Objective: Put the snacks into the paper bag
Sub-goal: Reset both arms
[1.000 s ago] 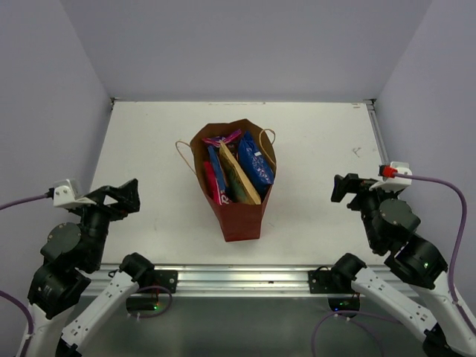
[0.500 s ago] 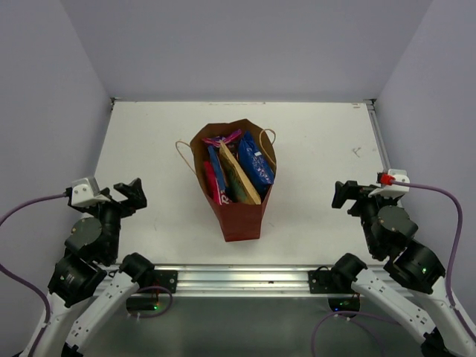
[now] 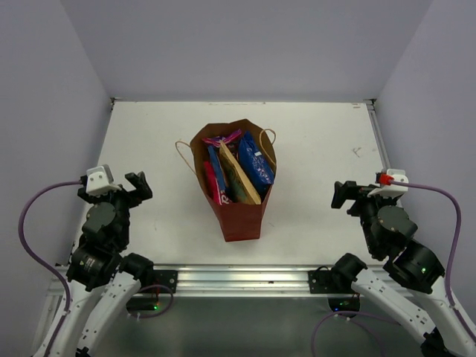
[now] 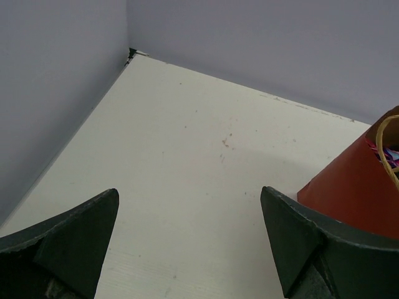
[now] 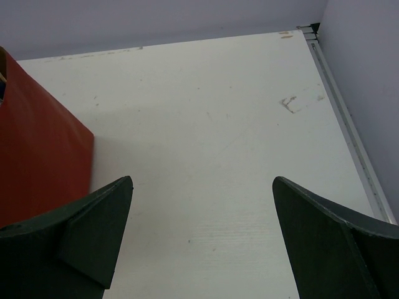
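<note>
The paper bag [image 3: 239, 216] stands upright at the table's middle, brown with red sides and thin loop handles. Several snacks stick out of its open top: a blue-white packet [image 3: 255, 165], a tan-gold one [image 3: 239, 178], a pink-red one [image 3: 213, 184] and a small purple-pink one [image 3: 222, 139]. My left gripper [image 3: 134, 186] is open and empty, left of the bag; its view shows the bag's red side [image 4: 355, 190]. My right gripper [image 3: 344, 193] is open and empty, right of the bag, whose red side [image 5: 37, 149] shows in its view.
The white table [image 3: 312, 141] is walled by grey panels at the back and sides. A metal rail [image 3: 238, 280] runs along the near edge by the arm bases. A scuff mark [image 5: 290, 103] lies near the far right corner.
My left arm has swung down and to the right, nearer the bag. My right arm has lowered slightly. The bag and packets have not moved.
</note>
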